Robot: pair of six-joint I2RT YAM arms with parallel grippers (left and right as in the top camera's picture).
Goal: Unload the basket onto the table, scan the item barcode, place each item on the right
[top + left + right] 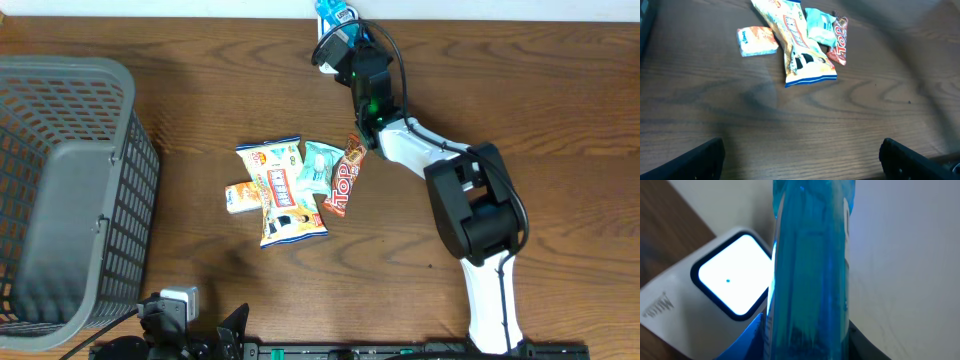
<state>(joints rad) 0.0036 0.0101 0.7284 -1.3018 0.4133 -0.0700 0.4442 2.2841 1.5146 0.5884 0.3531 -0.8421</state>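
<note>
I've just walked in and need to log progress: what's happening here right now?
The right hand holds a blue item up beside the lit scanner at the back, presenting it for a scan. The left hand sits open at the front. Snack packets lie in the middle, with a grey basket alongside.

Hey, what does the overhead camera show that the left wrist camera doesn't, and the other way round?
Only overhead: most of the grey basket on the left, and the right claw gripping a blue item at the far edge.
Closer in left wrist: the left claw, its dark fingertips spread wide, holding nothing.
Both: the snack pile, namely the long yellow packet, small orange packet, pale teal packet and red bar.
</note>
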